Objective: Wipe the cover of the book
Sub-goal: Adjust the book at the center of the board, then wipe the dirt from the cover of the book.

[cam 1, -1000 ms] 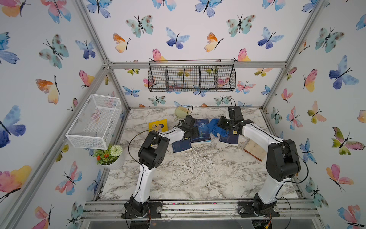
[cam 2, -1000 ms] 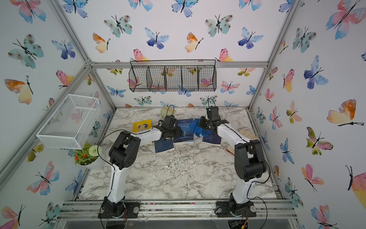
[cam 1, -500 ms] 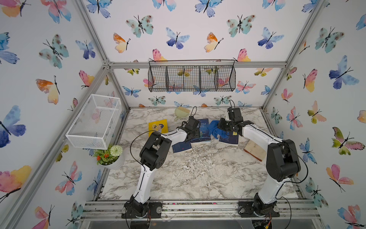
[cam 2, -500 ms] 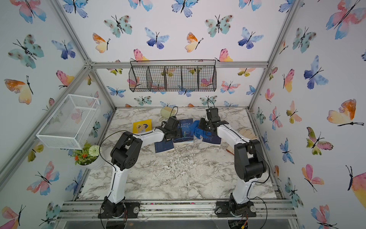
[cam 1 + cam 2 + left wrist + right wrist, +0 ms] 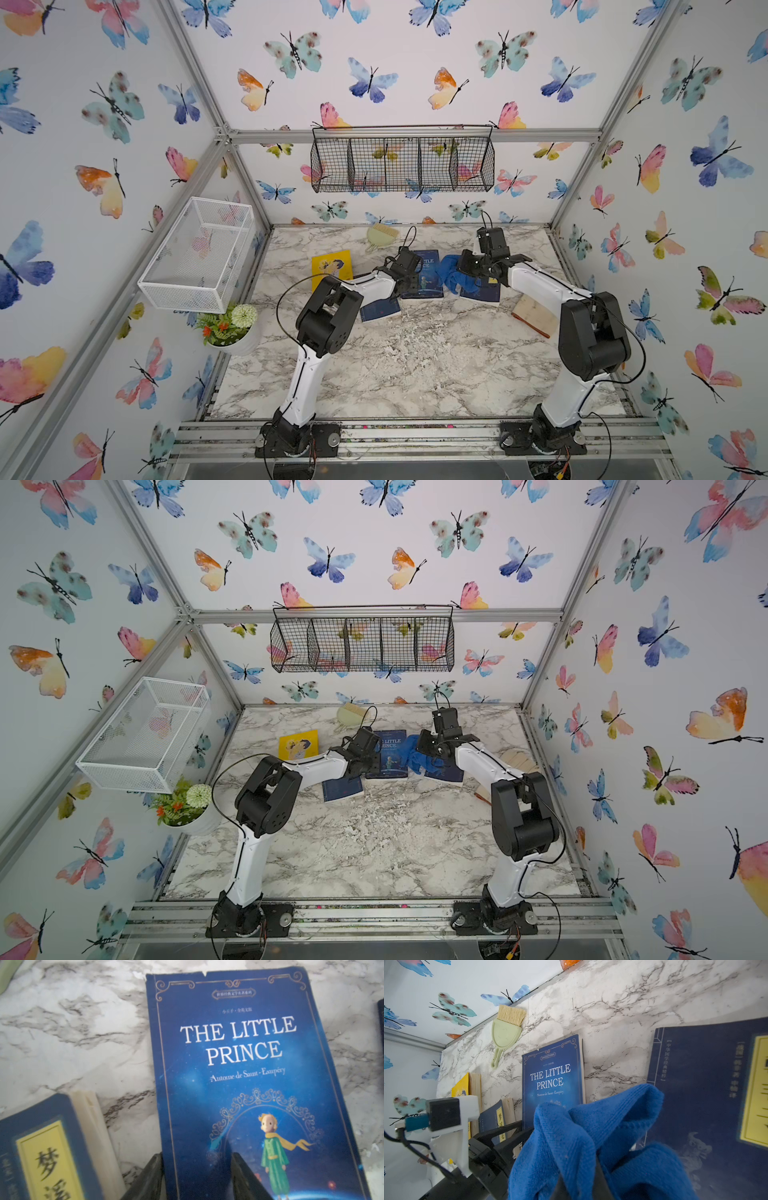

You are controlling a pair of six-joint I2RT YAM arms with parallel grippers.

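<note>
The left tool (image 5: 196, 1156) has shifted over the book (image 5: 428, 276), mid-frame on the worktop (image 5: 415, 365), jaws half apart astride its spine edge. The right tool (image 5: 464, 272) clamps the cloth (image 5: 451, 277) beside it. Pin the book firmly, then sweep flat across.

The book (image 5: 249, 1084), a blue paperback titled THE LITTLE PRINCE with a boy in green on its cover, is lying closed and face up toward the back of the marble tabletop (image 5: 415, 353). The blue cloth (image 5: 591, 1126) is hanging bunched just beside it.
</note>
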